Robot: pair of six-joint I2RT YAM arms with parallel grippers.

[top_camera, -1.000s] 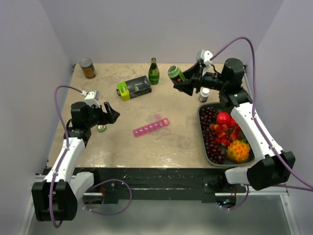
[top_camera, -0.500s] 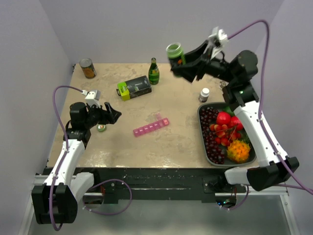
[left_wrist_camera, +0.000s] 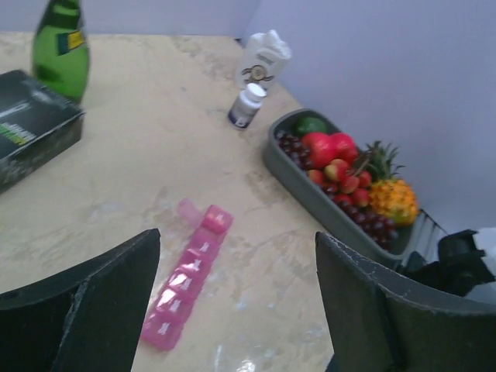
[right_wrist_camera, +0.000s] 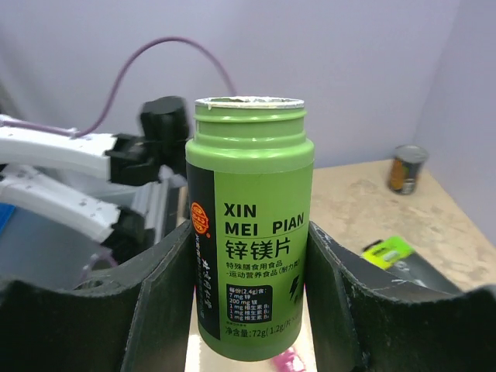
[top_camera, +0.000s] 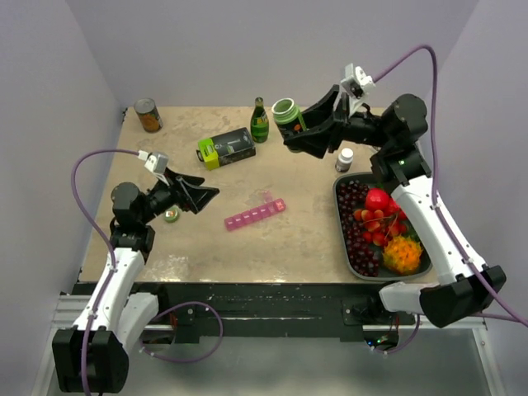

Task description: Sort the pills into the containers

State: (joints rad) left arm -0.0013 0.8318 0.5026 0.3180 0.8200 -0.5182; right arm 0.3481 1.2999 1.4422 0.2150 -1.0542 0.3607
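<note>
Right gripper (top_camera: 294, 132): clamped on green pill bottle (right_wrist_camera: 249, 232), cap off, held upright aloft, presumably so pills stay in
Left gripper (top_camera: 200, 195): fingers spread, empty, facing pink pill organiser (left_wrist_camera: 190, 271) lying mid-table, one next-to-end compartment open; likely ready to steady strip for pouring

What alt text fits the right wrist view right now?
An uncapped green pill bottle labelled XIN MEI PIAN fills the frame, clamped in the right gripper. Behind it are the left arm, the tan table and a can at right.
</note>
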